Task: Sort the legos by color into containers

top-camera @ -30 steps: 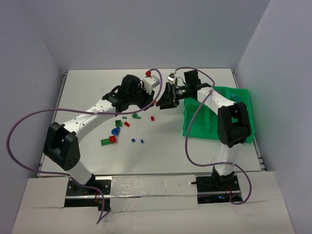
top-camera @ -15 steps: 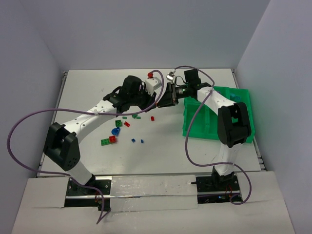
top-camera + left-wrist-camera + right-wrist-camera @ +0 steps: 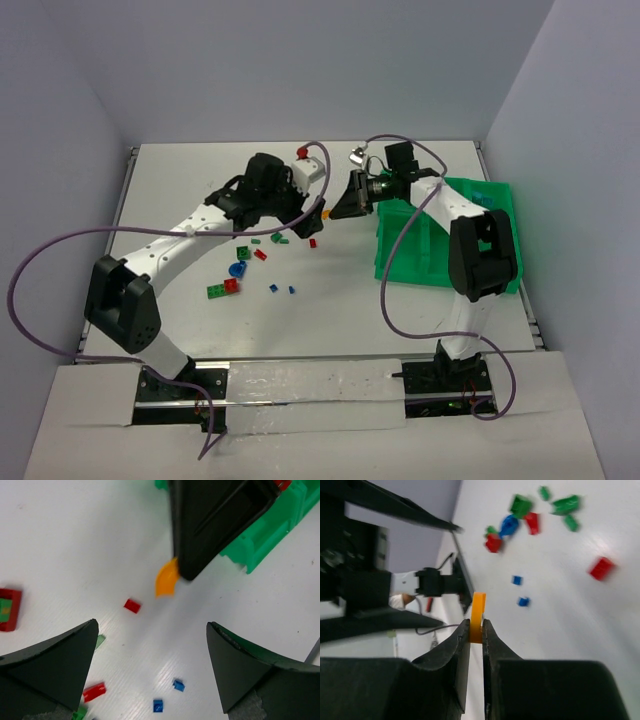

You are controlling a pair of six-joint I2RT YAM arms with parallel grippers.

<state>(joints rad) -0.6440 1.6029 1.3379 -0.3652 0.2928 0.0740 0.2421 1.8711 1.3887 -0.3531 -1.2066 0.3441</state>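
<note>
1. The right gripper is clamped on a small orange brick. It pinches only the brick's lower end, so most of the piece sticks out past the fingertips.
2. The left gripper faces it with its jaws spread wide, one to each side, touching nothing.
3. The orange brick hangs in the air above the white table, between the two arms and just left of the green tray.
4. To my eye, the step in hand is carrying this orange brick to its compartment, and that job belongs to the right arm.
5. Next, that arm needs to swing toward the tray, clear the raised dividers and let go over the orange compartment. I cannot tell from here which compartment that is. With so little of the brick in the pinch, a gentle swing looks wise.
6. Plenty is left on the table: a red brick, two tiny blue bricks and a green-and-red cluster nearer the left arm. The open left gripper looks free to go for those.
</note>
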